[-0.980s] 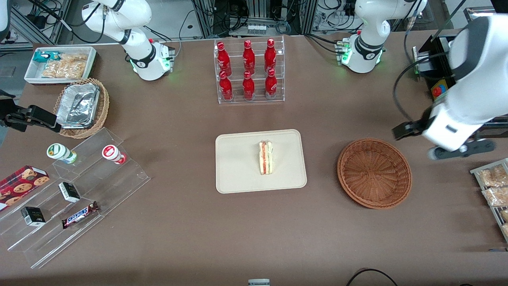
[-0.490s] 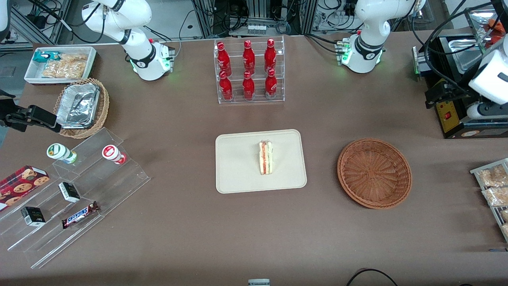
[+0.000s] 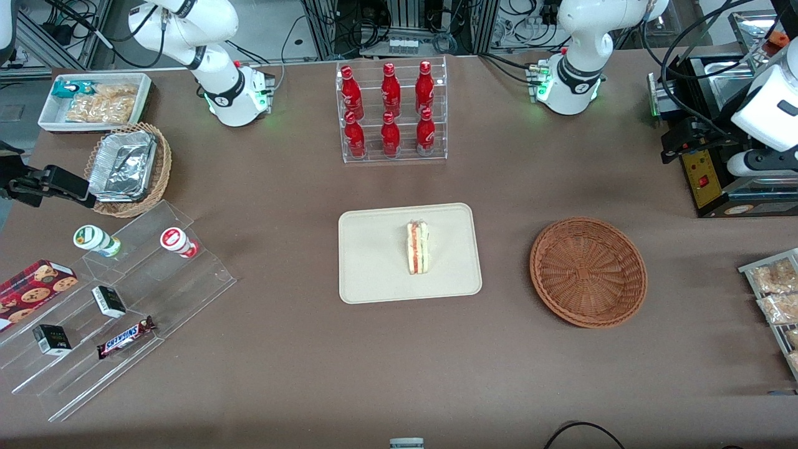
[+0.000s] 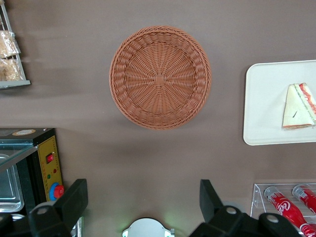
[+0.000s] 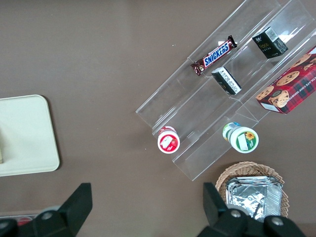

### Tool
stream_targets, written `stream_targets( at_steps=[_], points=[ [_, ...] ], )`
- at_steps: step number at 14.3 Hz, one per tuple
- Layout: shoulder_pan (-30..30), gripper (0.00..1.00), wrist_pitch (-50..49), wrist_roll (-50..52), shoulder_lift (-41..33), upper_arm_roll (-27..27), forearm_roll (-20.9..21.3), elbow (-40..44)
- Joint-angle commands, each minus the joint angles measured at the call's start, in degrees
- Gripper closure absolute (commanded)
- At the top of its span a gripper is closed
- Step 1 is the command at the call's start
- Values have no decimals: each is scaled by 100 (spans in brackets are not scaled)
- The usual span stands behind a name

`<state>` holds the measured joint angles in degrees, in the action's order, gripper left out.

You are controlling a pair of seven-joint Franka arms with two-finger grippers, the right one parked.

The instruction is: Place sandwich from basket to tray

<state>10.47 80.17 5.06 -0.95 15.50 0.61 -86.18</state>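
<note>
Pincer point(image 4: 143, 202) agape high near oven; sandwich point(image 3: 418, 247) on tray point(image 3: 374, 274).

White rounded arm links, black cables, green-lit bases; gripper point(image 4: 142, 207) with wide-apart black fingers point(image 4: 74, 200).

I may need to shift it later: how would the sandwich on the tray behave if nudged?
The sandwich stands on its edge on the tray, so it may tip. Its layers look soft and squashable. The open claw is high above the table, away from it.
</note>
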Motion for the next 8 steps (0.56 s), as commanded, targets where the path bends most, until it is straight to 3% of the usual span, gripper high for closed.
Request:
stream_targets(
  at_steps=[1,8],
  points=[
    [104,0,-37,-120,-133,58,254,-110],
    [60,0,-28,-128,-81,102,299,-233]
  ],
)
